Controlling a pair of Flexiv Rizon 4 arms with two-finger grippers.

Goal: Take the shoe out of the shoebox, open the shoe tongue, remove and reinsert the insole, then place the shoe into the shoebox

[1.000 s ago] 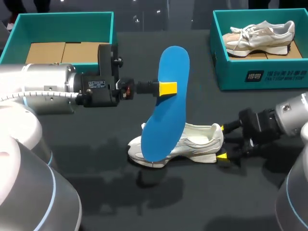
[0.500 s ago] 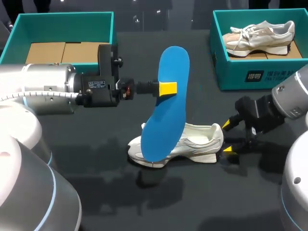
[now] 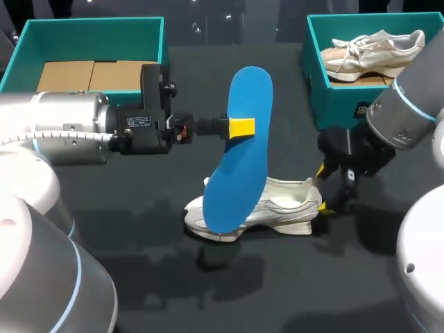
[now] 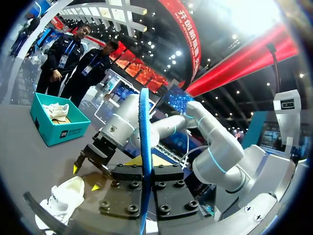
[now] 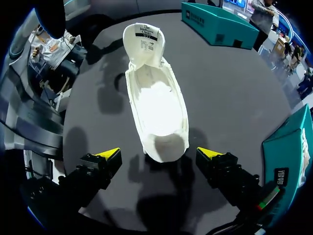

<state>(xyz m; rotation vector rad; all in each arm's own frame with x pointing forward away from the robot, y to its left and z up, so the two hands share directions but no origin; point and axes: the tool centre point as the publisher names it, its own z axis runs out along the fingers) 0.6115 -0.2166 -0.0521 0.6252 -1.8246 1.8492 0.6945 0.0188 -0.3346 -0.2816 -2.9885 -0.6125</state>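
- On the dark bench [image 3: 139,277], at the far right corner, a teal shoebox [image 3: 333,97] holds another pale sneaker [image 3: 374,47].
- Mid-bench, the white shoe [image 3: 284,205] rests on its sole.
- Over its toe end, the blue insole [image 3: 239,166] stands upright, clamped in the left hand [image 3: 241,127].
- The right hand [image 5: 159,154] is spread wide around the heel, gripping nothing.

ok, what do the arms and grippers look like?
Left arm and right arm: rounded silver-grey links, light blue joint rings. Left arm has a grey cable and a black wrist block with white label. Left gripper and right gripper: black, yellow tips.
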